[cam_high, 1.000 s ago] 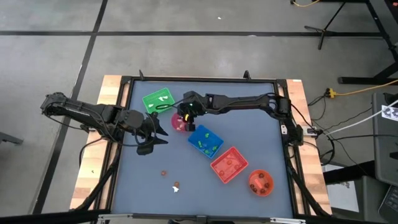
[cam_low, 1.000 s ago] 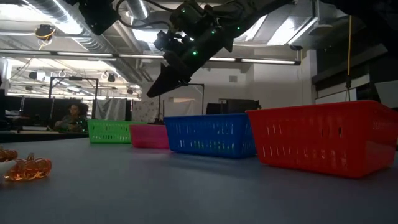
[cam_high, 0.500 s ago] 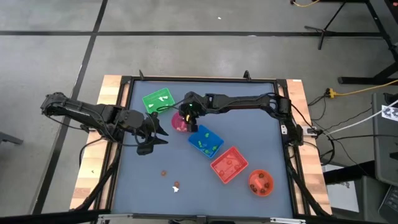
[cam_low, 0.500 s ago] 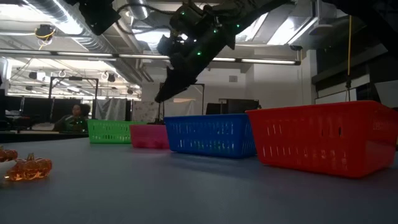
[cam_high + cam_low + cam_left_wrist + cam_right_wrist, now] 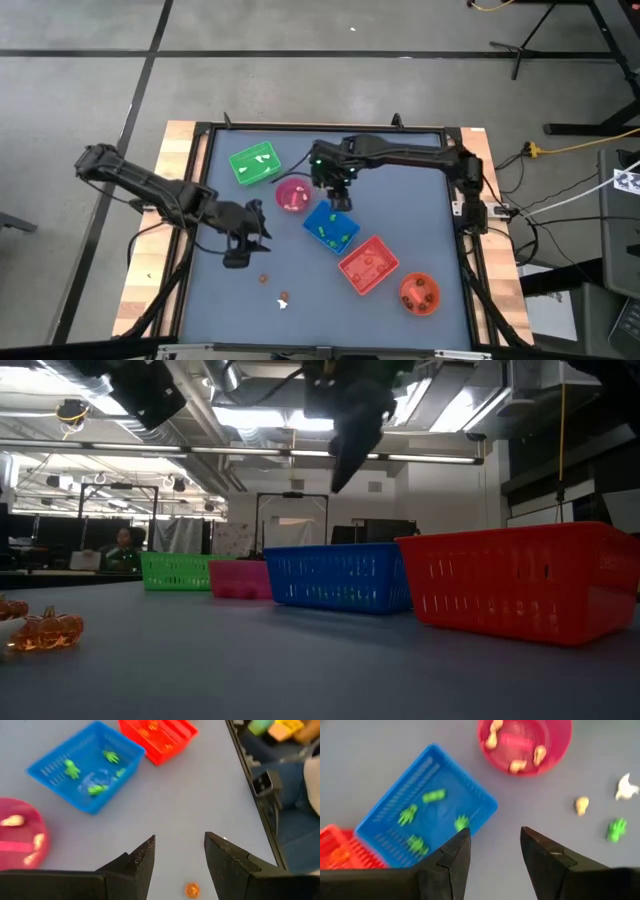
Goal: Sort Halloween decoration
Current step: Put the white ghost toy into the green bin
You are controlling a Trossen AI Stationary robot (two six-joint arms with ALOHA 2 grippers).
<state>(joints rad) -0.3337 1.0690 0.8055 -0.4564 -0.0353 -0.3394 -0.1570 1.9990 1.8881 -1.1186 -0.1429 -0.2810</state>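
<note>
right end effector [image 5: 337, 203] fingers apart, empty, above blue tray [image 5: 330, 227]; left end effector [image 5: 262, 235] also apart.

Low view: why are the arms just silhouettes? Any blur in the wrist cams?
Low view: backlit by bright ceiling lights, so the right gripper reads black. Right wrist view: the pink bowl and loose trinkets are soft. Left wrist view: the blue tray is softer than the fingers.

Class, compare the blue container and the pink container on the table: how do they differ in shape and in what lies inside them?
The blue tray is rectangular with slotted walls; the pink bowl is round. The blue tray holds green trinkets; the pink bowl holds pale yellowish trinkets. Both stand open on the grey table, close together.
</note>
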